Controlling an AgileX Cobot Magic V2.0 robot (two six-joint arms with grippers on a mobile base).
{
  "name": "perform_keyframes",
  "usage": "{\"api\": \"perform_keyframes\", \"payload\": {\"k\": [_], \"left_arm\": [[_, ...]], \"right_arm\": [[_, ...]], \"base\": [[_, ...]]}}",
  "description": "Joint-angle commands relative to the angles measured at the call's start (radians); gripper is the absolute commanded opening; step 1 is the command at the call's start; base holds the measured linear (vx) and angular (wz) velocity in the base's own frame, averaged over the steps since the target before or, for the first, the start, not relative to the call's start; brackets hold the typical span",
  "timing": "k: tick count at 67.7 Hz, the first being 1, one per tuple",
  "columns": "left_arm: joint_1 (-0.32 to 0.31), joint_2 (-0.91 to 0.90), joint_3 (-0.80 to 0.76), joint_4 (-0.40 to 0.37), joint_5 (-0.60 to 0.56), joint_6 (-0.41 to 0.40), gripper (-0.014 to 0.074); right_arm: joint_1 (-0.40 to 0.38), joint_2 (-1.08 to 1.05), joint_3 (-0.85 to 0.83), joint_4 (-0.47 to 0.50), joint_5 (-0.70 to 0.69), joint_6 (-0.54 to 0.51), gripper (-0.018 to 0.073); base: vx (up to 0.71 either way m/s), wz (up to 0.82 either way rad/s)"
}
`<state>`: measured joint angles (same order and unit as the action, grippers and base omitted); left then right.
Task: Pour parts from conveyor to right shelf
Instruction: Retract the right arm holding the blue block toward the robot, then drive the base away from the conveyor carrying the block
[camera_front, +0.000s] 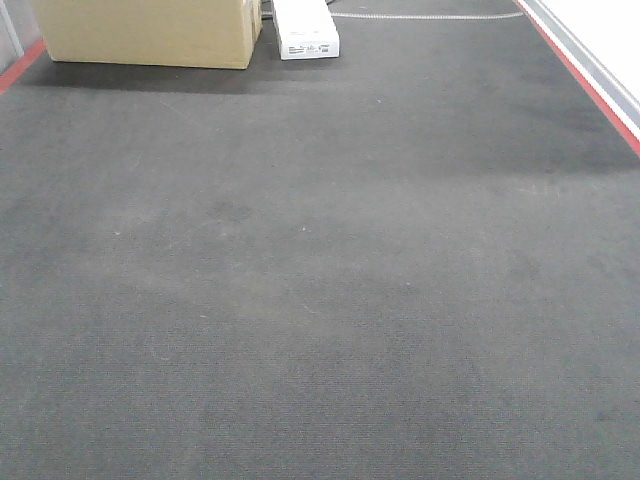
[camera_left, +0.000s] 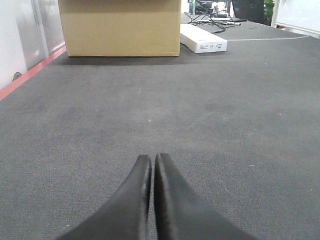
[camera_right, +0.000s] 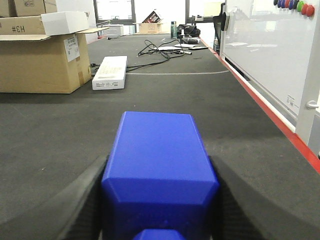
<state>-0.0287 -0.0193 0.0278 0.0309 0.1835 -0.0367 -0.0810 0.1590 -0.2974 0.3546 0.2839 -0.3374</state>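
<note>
Grasp step: right gripper (camera_right: 159, 172) pinching small bright-blue plastic block (camera_right: 157, 145) over dark grey felt conveyor belt (camera_front: 320, 280); left gripper (camera_left: 152, 161) pressed together, empty. Next, likely: transfer to shelf (unseen).

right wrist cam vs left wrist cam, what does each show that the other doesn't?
Right wrist only: the blue part clamped in the right claw, and the belt's right red strip. Left wrist only: the left claw, shut and empty, and the left red strip. Both: the dark conveyor, the cardboard box and the flat white box beside it.
</note>
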Motion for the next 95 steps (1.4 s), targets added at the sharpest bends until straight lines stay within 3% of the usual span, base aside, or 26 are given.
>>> {"api": "perform_keyframes", "payload": {"k": [1, 47, 95], "left_arm": [[-0.005, -0.005, -0.019, -0.001, -0.071, -0.007, -0.0006], [-0.005, -0.005, -0.019, -0.001, -0.071, -0.007, -0.0006], [-0.005, -0.005, -0.019, -0.001, -0.070, -0.007, -0.0006]], "right_arm": [[-0.001, 0.011, -0.025, 0.003, -0.080, -0.005, -0.0005], [-0.001, 0.011, -0.025, 0.003, -0.080, -0.001, -0.0005], [-0.002, 0.011, -0.025, 0.003, -0.080, 0.000, -0.0005]], "base": [[0.00, 0.00], [-0.04, 0.00], [-0.41, 0.01]]}}
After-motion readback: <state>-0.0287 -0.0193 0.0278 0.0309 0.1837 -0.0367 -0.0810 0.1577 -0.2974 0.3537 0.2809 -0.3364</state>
